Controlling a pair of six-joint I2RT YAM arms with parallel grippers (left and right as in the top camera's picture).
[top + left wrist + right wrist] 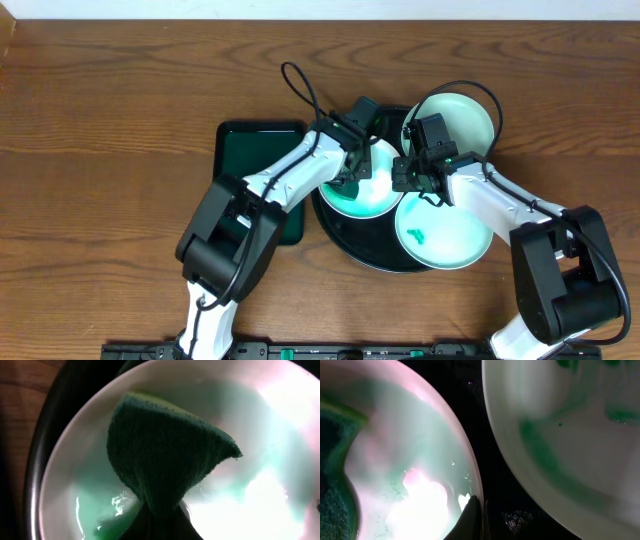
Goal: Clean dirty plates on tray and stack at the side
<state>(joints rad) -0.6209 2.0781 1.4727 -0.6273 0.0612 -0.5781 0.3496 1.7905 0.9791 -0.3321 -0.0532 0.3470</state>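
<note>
The round black tray (345, 245) holds the plates. My left gripper (355, 170) is shut on a dark green sponge (160, 445) and presses it into the left plate (368, 203), which is wet with a green film (95, 510). My right gripper (408, 178) is shut on that plate's right rim, seen in the right wrist view (477, 510). A second plate (450, 235) with teal smears lies at the tray's front right. A third plate (460, 115) lies at the back right.
A rectangular dark green tray (258, 165) lies left of the black tray, under my left arm. Bare black tray floor (490, 425) separates the held plate (410, 435) from a smeared plate (570, 435). Brown wooden table (100, 150) surrounds everything.
</note>
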